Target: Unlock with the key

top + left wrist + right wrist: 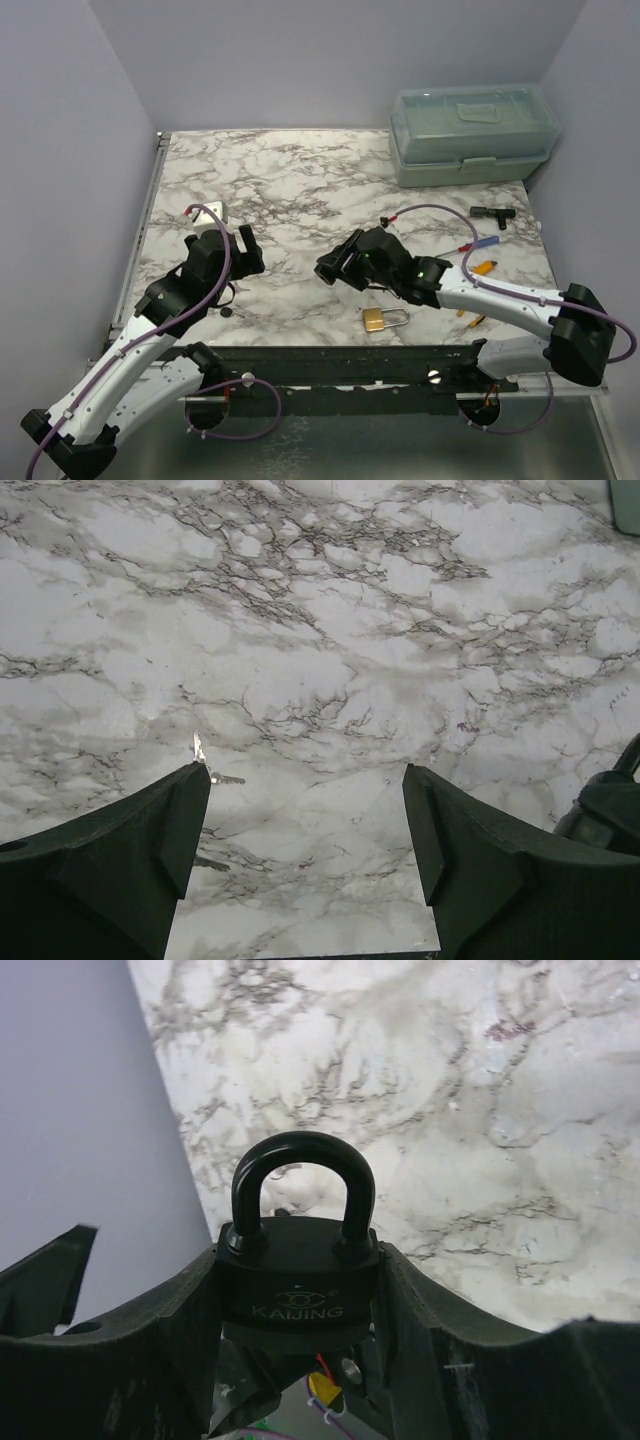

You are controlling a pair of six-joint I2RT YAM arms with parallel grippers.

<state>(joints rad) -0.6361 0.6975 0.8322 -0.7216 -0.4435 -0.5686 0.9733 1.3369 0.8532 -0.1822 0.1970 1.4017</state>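
Right claw (pixel 333 266) pinches the black padlock (pixel 297 1275) by its body, one finger on each narrow side. The shackle (pixel 303 1155) is closed. The lock's long axis runs out along the fingers, with the shackle away from the wrist and aimed at the left edge of the worktop (pixel 300 180). The keyhole end faces back into the claw and is hidden. The lock is held above mid-worktop, toward the near edge.

Left claw (pixel 305 772) is spread wide with nothing between its fingers. It sits just left of the lock, close but apart. A small metallic glint (pixel 199 747) with a thin grey bit beside it lies at the tip of one finger. It is likely the key, but too small to confirm. If so, the left arm is the nearer one, and the lock probably needs turning to expose the keyhole.

Readable text: "KAIJING" on the lock body.

A brass padlock (pixel 383 319) lies near the near edge with no legible writing. A green toolbox (pixel 472 135) sits in the far right corner.
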